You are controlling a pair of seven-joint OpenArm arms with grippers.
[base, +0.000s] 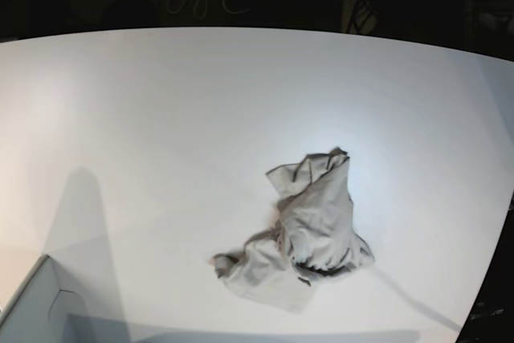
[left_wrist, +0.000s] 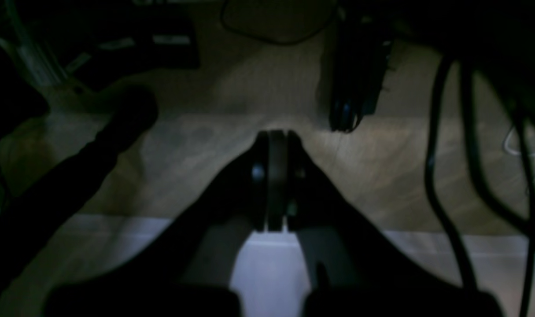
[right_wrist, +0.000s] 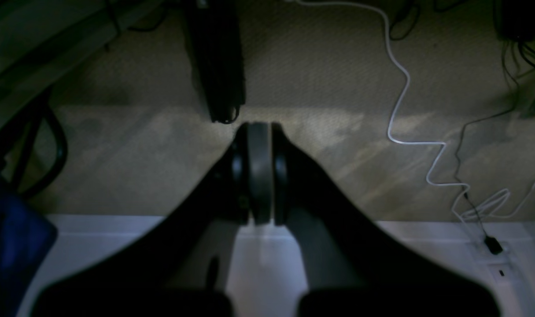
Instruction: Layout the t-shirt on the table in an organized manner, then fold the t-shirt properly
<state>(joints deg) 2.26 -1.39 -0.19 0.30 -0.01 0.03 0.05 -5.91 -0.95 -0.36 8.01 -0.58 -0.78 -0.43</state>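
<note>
A: Containers? Only a pale grey box corner (base: 36, 303) at the bottom-left of base view; can't see inside it.

B: Shirt?

A: The t-shirt (base: 309, 234) lies crumpled in a heap on the table (base: 161, 118), right of centre, toward the near edge, well apart from the box. Nothing touches it.

B: Fingers?

A: Left gripper (left_wrist: 274, 132): pads pressed together, fully closed, holding nothing. Right gripper (right_wrist: 258, 125): same, pads flat against each other, empty. Both hang over beige carpet (right_wrist: 329, 79) past the white table edge.

B: View diffs?

A: Base shows shirt + whole tabletop; arms appear only as two small white mounts at the top edge. Wrist cams, both dark, show neither shirt nor box. Both wrist cams show a white cable (right_wrist: 404, 110) snaking on the floor; left wrist alone shows dark cables (left_wrist: 434, 167) hanging at right.
</note>
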